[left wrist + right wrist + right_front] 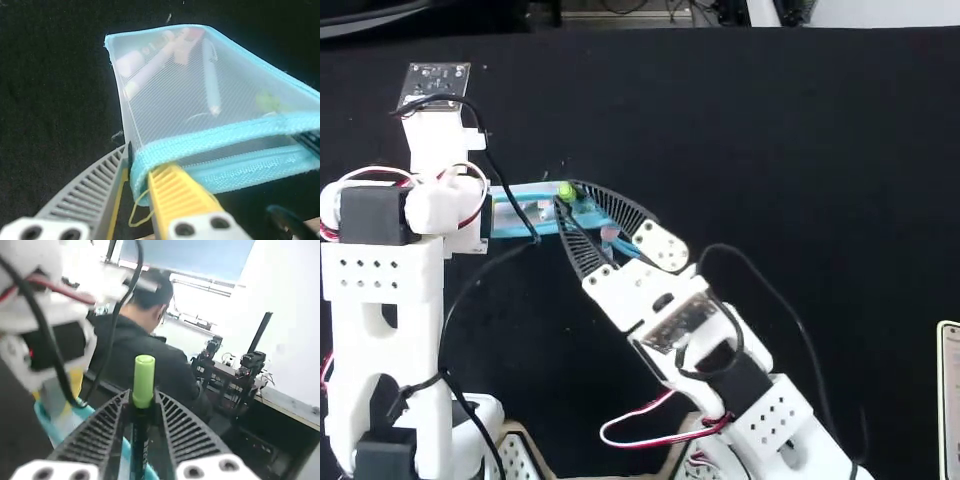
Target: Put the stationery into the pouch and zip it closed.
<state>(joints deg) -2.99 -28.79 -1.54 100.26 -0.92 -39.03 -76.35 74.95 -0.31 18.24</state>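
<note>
A translucent pouch with teal edging is held up above the black table. My left gripper is shut on its near corner, one grey and one yellow finger pinching the teal band. Through the mesh of the pouch I see a blue pen, a white marker and other small stationery. My right gripper stands over the pouch's right end, shut on a black pen with a green cap. In the right wrist view the pen stands upright between the black fingers of the gripper, above the pouch. Its lower tip is hidden.
Black cloth covers the table all around the pouch. A white flat object lies at the right edge. Both arm bases and their cables crowd the near side.
</note>
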